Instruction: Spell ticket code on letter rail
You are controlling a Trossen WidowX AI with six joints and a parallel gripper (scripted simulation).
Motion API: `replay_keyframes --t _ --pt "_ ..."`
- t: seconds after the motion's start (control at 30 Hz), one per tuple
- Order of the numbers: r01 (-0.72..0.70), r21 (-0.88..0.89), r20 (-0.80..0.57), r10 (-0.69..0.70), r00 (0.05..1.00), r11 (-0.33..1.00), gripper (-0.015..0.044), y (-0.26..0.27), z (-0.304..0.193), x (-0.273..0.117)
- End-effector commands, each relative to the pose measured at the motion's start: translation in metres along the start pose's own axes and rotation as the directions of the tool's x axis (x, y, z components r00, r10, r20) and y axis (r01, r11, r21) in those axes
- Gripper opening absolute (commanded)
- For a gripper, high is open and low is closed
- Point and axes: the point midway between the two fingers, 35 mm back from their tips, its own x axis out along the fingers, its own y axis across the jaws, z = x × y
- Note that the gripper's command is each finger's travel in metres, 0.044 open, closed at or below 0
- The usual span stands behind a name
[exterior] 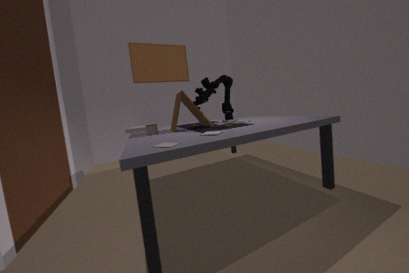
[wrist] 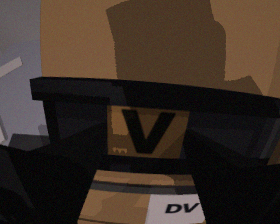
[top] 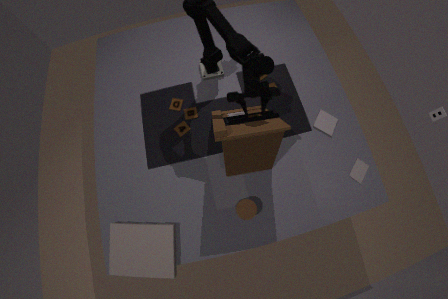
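Observation:
My gripper (top: 255,113) (wrist: 145,131) is shut on the V tile (wrist: 148,125), one finger at each side of it. The tile's letter is upright in the wrist view, and the tile sits between the upper and lower lips of the black rail (top: 235,120) (wrist: 161,89), part-way along. The rail is on the sloping wooden board (top: 252,153) (exterior: 194,109) (wrist: 76,40). Below it, the white ticket (wrist: 173,200) shows "DV"; anything further right is hidden by the finger. Three letter tiles (top: 176,104) (top: 191,113) (top: 182,128) lie on the dark mat (top: 160,148).
More orange pieces (top: 272,85) lie behind the gripper, partly hidden. A round wooden object (top: 246,209) stands behind the board. A large pale box (top: 142,250) is near the counter's corner. Two white cards (top: 326,123) (top: 359,171) lie on the other side.

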Motion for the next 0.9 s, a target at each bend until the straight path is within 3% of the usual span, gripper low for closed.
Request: replay_keyframes --t 0.0,0.87 --pt "-0.004 -0.004 -0.001 0.004 1.0 1.0 0.0 -0.003 -0.001 0.0" --pt "-0.003 -0.005 -0.001 0.003 1.0 1.0 0.0 -0.018 -0.001 0.0"
